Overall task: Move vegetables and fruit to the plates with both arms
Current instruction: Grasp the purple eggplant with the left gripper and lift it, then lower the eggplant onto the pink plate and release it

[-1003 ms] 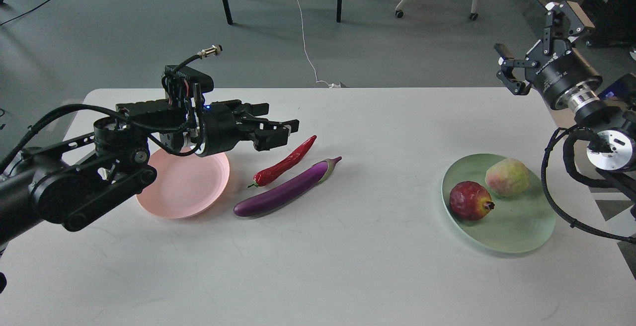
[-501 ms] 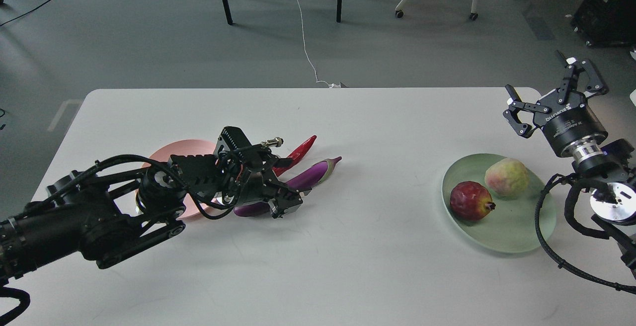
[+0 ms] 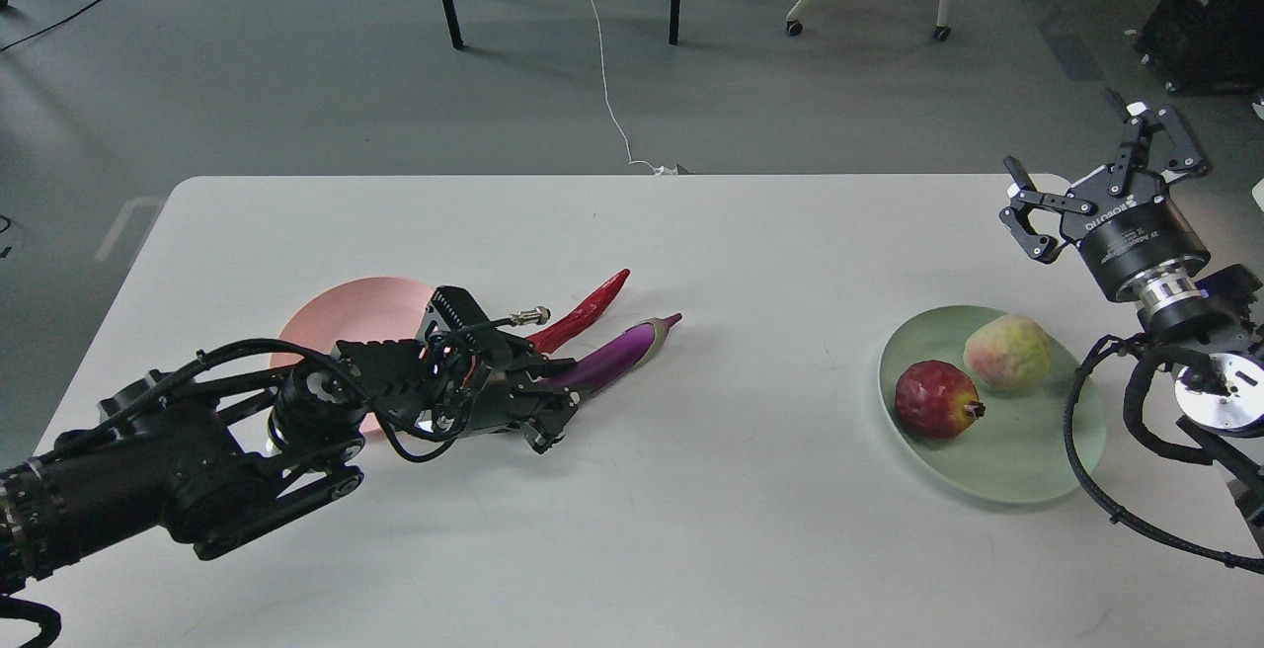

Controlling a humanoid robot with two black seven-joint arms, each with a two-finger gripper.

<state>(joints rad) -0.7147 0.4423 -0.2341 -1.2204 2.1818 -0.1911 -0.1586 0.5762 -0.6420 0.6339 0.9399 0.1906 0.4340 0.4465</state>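
The left pincer (image 3: 549, 401), a black claw at the end of the black jointed left arm (image 3: 178, 460), is lying low over the white table (image 3: 632, 529), and its two fingers are closing around the near end of the long glossy purple eggplant (image 3: 617, 357). That end is hidden inside the claw; the rest of the eggplant is sticking out beyond the fingertips, up and to the right, ending in its greyish-green stem cap. Whether the eggplant is lifting off the table or resting on it cannot be told.

Just beyond the left pincer, on its far side, the shiny curved red chili pepper (image 3: 585, 307) is lying on the table alongside the eggplant, its lower end hidden behind the wrist. Directly behind the wrist and partly covered by it, the round pale pink matte plate (image 3: 341, 317) is sitting with nothing visible on it.

The right pincer (image 3: 1091, 169), another black claw on the right arm (image 3: 1175, 302), is hanging above the far right corner of the table, its fingers spread wide and holding nothing. Below it and toward the near side, the round pale mint green plate (image 3: 1037, 460) is carrying both fruits: the dark red pomegranate (image 3: 936, 399) with its small crown, and just behind it the pale yellow-green fruit (image 3: 1007, 353) with a pinkish blush, the two near each other but apart.
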